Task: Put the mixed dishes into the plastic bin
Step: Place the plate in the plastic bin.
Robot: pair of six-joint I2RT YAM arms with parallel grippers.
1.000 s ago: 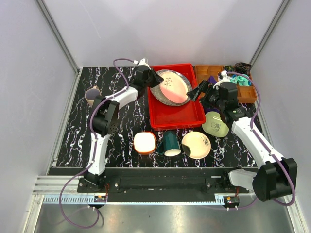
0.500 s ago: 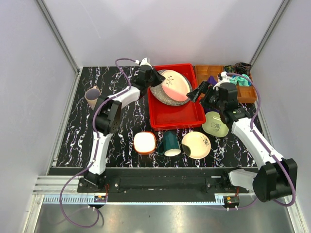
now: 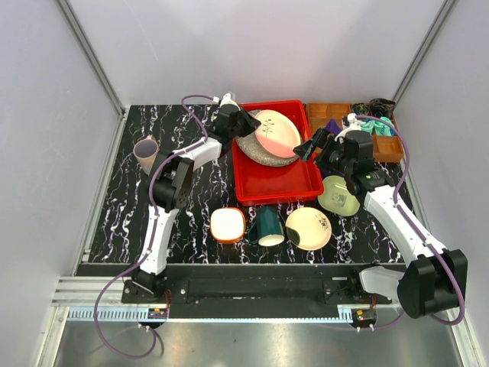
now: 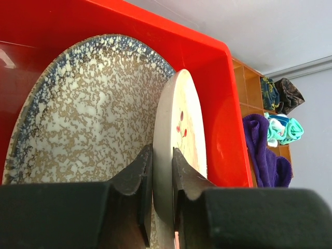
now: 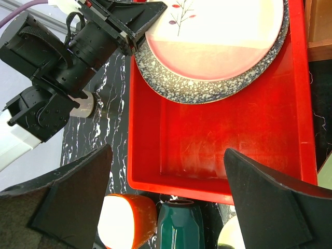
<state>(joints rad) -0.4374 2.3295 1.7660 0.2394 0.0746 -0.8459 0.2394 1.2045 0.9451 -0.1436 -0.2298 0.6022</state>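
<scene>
While pinched at its edge by the left jaws, which are closed narrow on it, the pink-cream plate (image 4: 181,135) stands tilted at the back of the red plastic bin (image 3: 276,197). It leans on the speckled grey plate (image 4: 88,114), which overhangs the bin's left wall.

Right jaws: spread wide, holding nothing, above the bin's right rim.

On the table (image 3: 122,214) near the bin, left to right: orange-white bowl (image 3: 228,225), dark green mug (image 3: 267,225) (apparently on its side), pale yellow plate (image 3: 308,228).

Light green bowl (image 3: 339,196): right of the bin, beside the right arm.

Mauve cup (image 3: 144,151): far left, well apart.
</scene>
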